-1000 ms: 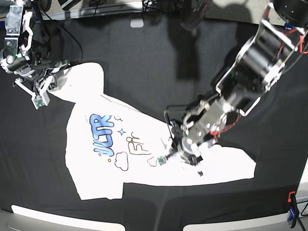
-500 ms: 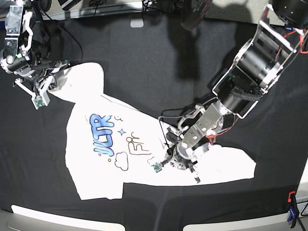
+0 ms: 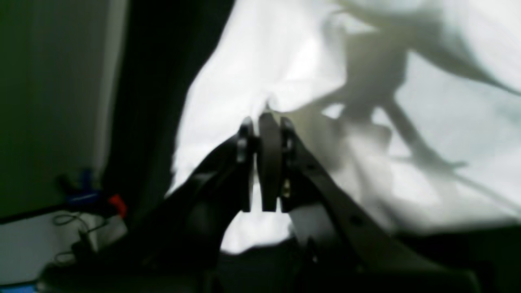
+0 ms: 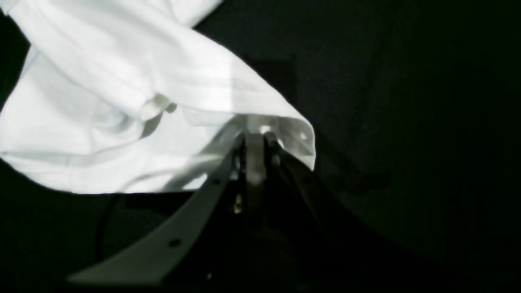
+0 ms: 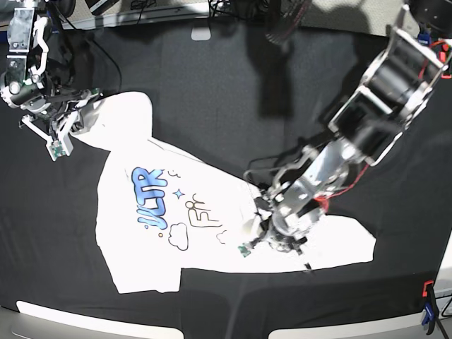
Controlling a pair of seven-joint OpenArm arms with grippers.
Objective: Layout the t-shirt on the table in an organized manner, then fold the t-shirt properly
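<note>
The white t-shirt [image 5: 141, 247] lies print-up on the black table [image 5: 233, 92], its blue and yellow letters to the left of centre. My right gripper [image 5: 68, 126] is at the shirt's far left corner. In the right wrist view this gripper [image 4: 255, 136] is shut on a folded edge of the shirt [image 4: 101, 81]. My left gripper [image 5: 268, 229] is low over the shirt's middle right part. In the left wrist view it [image 3: 264, 122] is shut, with a small ridge of the shirt's cloth [image 3: 244, 61] pinched at its tips.
A red and blue clamp [image 5: 427, 304] sits at the table's front right edge; it also shows in the left wrist view [image 3: 97, 199]. Pale strips run along the table's front edge [image 5: 85, 318]. Cables and gear lie beyond the far edge [image 5: 201, 32].
My left gripper has moved a little up and toward the front over the shirt, and its forearm has swung. The right arm and the shirt's left corner have not moved.
</note>
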